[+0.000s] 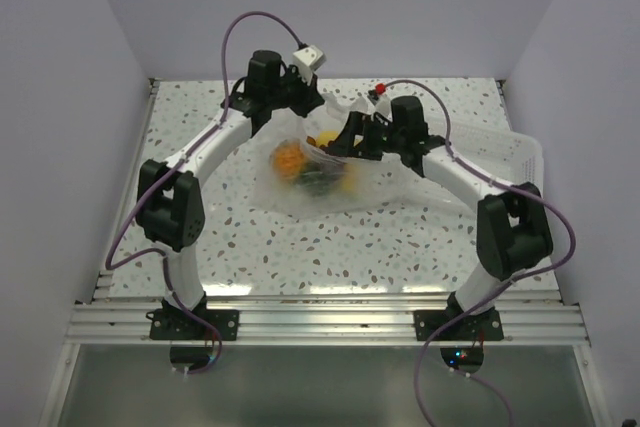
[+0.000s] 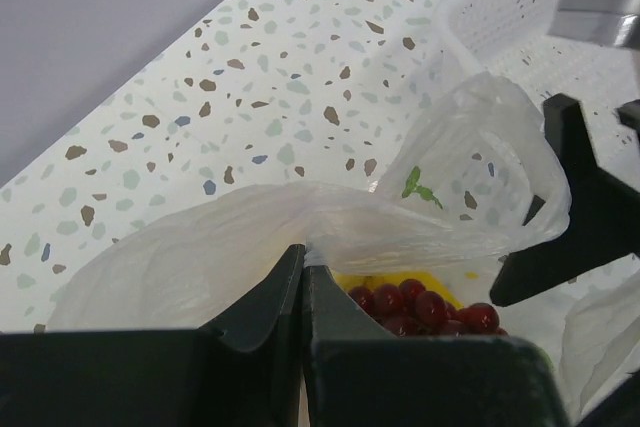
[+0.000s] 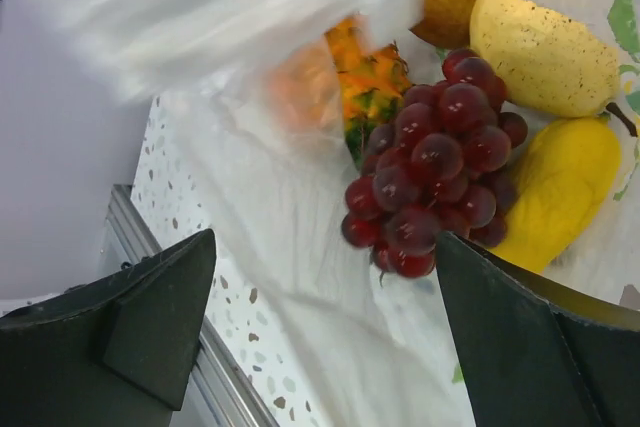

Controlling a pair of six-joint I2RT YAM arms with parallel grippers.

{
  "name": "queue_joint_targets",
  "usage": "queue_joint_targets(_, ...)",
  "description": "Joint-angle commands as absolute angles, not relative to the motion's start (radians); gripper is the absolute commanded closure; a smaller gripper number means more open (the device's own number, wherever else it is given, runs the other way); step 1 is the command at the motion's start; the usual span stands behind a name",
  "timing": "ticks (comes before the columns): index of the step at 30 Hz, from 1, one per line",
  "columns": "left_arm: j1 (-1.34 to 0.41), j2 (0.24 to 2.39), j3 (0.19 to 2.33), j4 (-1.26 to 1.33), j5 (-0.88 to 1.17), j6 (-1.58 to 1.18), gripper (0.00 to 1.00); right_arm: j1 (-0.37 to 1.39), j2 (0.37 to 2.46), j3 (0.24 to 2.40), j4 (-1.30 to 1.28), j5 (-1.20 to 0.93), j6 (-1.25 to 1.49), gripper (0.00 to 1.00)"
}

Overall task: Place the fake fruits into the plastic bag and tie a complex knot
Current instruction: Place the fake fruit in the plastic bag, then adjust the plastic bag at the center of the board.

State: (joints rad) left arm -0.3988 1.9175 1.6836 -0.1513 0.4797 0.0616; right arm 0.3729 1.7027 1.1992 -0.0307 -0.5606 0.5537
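Observation:
The clear plastic bag point(image 1: 285, 192) lies mid-table with the fake fruits inside: a dark red grape bunch point(image 3: 430, 177), a yellow pear point(image 3: 545, 47), another yellow fruit point(image 3: 560, 192) and an orange one point(image 3: 365, 87). My left gripper point(image 2: 303, 252) is shut on the bag's rim point(image 2: 200, 257), holding it up above the grapes point(image 2: 420, 307). In the top view that gripper point(image 1: 312, 107) is at the bag's far edge. My right gripper point(image 3: 325, 239) stands wide open over the bag film, right finger point(image 3: 520, 337) beside the grapes, nothing between the jaws. No knot is in view.
A white slotted tray point(image 1: 500, 152) sits at the right, partly under the right arm, and shows again in the left wrist view point(image 2: 520, 7). The right gripper's dark finger point(image 2: 590, 207) is close to the lifted rim. Walls enclose the table on three sides.

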Motion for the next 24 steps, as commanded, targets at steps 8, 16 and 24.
queue_joint_targets(8,-0.382,1.945,1.755,-0.163,0.488,0.051,0.94,0.316,1.506,1.126,-0.132,-0.707,0.364,0.08)
queue_joint_targets(16,-0.382,1.956,1.761,-0.204,0.550,0.080,0.91,0.176,1.474,1.322,-0.400,-0.801,-0.073,0.11)
queue_joint_targets(24,-0.382,1.970,1.770,-0.210,0.606,0.064,0.90,0.199,1.552,1.442,-0.308,-0.746,-0.337,0.08)
